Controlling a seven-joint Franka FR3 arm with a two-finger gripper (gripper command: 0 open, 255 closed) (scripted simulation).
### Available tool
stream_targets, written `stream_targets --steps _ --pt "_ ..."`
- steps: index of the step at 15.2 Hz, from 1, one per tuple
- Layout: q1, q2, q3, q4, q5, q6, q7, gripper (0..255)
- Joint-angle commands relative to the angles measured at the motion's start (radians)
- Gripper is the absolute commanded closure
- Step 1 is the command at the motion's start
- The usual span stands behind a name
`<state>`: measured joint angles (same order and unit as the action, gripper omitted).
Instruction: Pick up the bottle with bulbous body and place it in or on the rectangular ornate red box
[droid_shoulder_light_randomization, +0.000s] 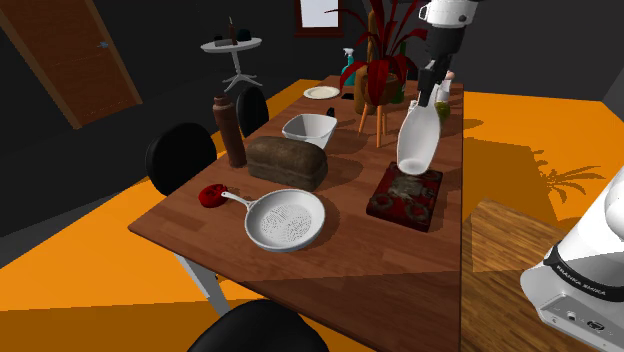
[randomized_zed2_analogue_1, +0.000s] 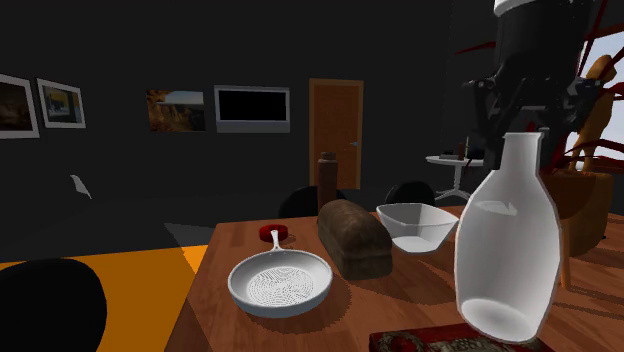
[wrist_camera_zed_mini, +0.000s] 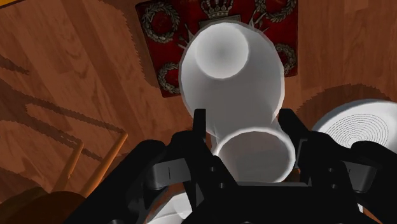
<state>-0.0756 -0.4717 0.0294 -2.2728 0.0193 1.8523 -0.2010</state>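
Dark-walled room's wooden table (droid_shoulder_light_randomization: 330, 290) lies beneath end effector (droid_shoulder_light_randomization: 428, 97) clasping white bottle (droid_shoulder_light_randomization: 418, 140) over red box (droid_shoulder_light_randomization: 400, 205).

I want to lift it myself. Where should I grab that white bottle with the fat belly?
By its slim neck, coming down from above. The bottle hangs neck-up over the red box, its belly looks too wide to clasp, and the gripper holds the neck that way.
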Motion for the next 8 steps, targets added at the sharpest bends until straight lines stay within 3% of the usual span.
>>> stream_targets --steps 1,8 --pt "0.0 -0.001 0.0 -0.028 0.0 0.028 0.0 255" --pt "0.001 0.01 0.002 -0.114 0.001 0.125 -0.001 255"
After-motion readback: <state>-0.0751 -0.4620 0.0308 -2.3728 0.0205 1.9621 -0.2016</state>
